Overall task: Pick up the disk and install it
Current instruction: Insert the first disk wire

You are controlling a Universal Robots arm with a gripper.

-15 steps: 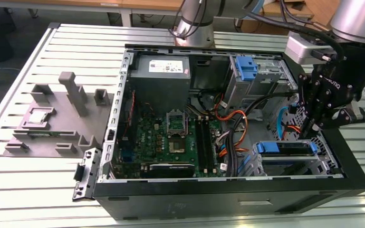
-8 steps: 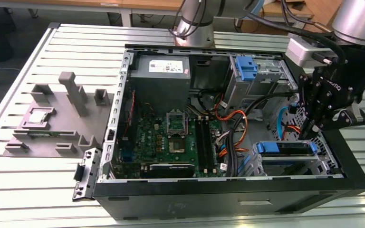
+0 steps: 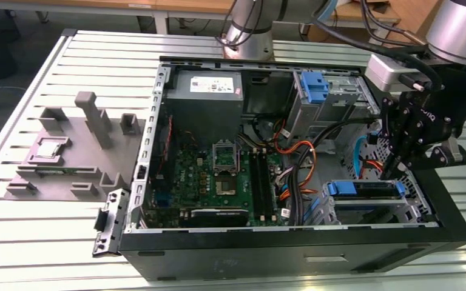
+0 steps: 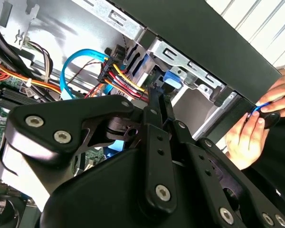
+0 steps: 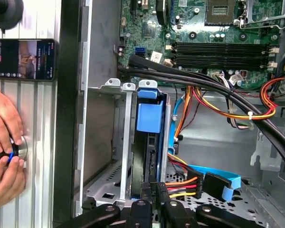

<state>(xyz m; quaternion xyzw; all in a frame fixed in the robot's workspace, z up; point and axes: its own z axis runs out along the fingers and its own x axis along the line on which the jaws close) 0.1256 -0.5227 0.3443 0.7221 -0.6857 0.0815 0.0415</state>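
Step in hand: I judged it to be the seating of the disk (image 5: 146,156) in its cage (image 5: 128,142); the pick-up looked done.
Disk position: it stood on edge inside the cage, at the corner of the computer case (image 3: 298,248) towards the exterior view's right, with its blue bracket tab (image 5: 149,116) uppermost in the slot. In the exterior view the blue rail (image 3: 363,189) lay level with the top of the cage.
Claw: the claw (image 5: 154,186) hung directly over the cabled end of the disk, its fingers drawn together. I could not tell whether the tips touched the disk or stood just above it.
Depth of seating: not confirmed. The rail appeared flush, but no latch engagement was visible to me.
Cables: the red, yellow and orange bundle (image 5: 183,183) and a flat blue ribbon (image 5: 218,175) lay just beside the claw tips. I judged snagging to be the chief risk.
Method advised: any push should run straight along the slot, be applied to the bracket and not the label face, and be slow enough to stop once the rails bind.
Bystander: a person's hands (image 5: 4,142) rested on the desk (image 3: 55,230) beside the case wall, holding a small object, with a phone (image 5: 21,59) near them. They were apart from the claw, yet near enough that I would keep any side travel short.
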